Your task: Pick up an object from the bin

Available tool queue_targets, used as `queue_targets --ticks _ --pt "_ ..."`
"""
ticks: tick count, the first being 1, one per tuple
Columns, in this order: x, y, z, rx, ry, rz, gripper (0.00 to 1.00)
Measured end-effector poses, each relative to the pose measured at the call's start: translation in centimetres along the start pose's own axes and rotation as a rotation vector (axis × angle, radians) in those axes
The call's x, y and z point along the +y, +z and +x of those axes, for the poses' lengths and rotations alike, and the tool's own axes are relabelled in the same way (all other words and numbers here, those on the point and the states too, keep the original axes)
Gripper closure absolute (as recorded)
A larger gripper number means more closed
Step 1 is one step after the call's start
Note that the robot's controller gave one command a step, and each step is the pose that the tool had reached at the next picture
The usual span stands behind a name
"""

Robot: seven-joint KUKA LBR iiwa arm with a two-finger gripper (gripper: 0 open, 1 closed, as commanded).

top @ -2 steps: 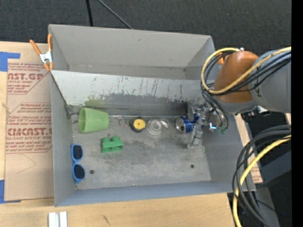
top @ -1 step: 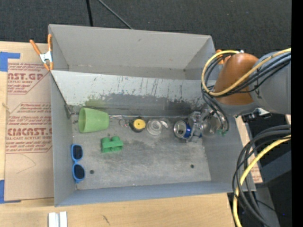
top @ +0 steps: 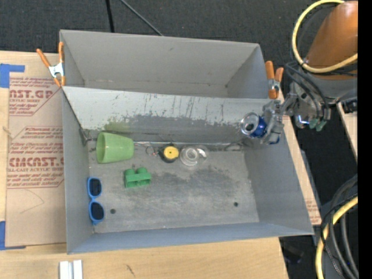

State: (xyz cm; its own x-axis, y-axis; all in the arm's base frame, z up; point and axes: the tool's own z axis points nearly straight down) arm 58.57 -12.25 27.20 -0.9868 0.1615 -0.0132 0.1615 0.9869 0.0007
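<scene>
My gripper (top: pixel 273 116) hangs high over the bin's right wall, near the far right corner. A small blue and silver thing (top: pixel 253 125) shows right at its left end; whether it is gripped is unclear. On the bin floor below and to the left lie a clear round lid-like thing (top: pixel 190 155) and a small yellow round thing (top: pixel 170 153), both well apart from the gripper.
A light green cup (top: pixel 114 147) lies on its side at the far left of the floor. A green block (top: pixel 137 178) lies in front of it. Blue sunglasses (top: pixel 95 200) rest along the left wall. The arm comes in over the right rim.
</scene>
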Motion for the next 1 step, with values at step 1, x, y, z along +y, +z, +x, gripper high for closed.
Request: queue_targets --ticks 1 --pt "0.95 -3.82 -0.11 0.005 -0.349 0.0 1.0"
